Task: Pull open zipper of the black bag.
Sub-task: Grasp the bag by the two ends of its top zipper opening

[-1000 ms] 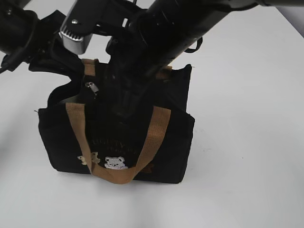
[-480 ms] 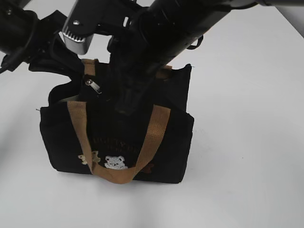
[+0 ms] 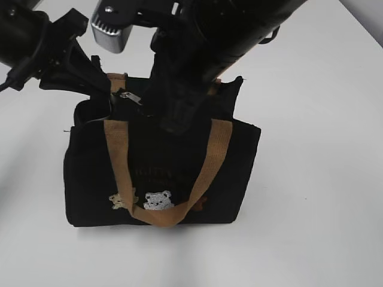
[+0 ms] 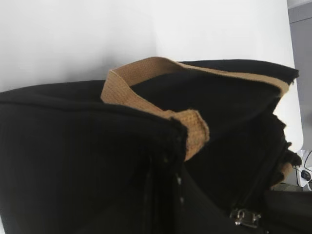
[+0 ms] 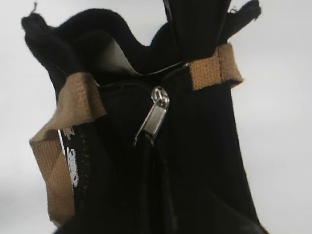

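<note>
Black bag (image 3: pixel 161 173) upright at frame centre; zipper (image 5: pixel 155 117) pull near top left of its mouth, drawn taut at centre of right wrist view. Right gripper shut on the pull's tab; left gripper nearly closed on the bag's upper-left edge, apparently. Grasping step done: right gripper now pulling tab to the right.

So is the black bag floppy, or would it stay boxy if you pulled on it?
Probably floppy: the black bag is soft fabric, and its top edge sags and folds unevenly. It looks light, so tugging the zipper might drag or tip it. The handles hang limp.
</note>
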Motion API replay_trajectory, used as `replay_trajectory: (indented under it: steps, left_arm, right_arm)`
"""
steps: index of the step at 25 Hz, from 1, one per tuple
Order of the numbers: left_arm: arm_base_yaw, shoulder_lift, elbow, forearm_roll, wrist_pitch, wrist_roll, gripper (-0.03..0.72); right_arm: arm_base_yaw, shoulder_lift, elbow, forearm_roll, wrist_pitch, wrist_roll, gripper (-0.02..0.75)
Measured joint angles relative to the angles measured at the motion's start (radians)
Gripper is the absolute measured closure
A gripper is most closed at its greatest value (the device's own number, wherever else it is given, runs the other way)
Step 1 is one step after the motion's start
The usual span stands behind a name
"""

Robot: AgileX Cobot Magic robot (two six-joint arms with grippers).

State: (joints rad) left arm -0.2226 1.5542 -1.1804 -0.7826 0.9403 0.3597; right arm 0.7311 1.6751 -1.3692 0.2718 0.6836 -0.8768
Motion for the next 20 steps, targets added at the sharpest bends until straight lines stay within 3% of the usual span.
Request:
replay_trajectory:
  steps: [11,20]
  left_arm:
    - [-0.004,0.0,0.0,-0.007,0.011,0.0,0.671]
    - [-0.003,-0.001,-0.001,0.102,-0.032,0.0,0.673]
  right_arm:
    - [-0.021,-0.007,0.0,-0.001,0.05,0.14,0.738]
    - [-0.026,-0.09,0.0,-0.108,0.101,0.239,0.738]
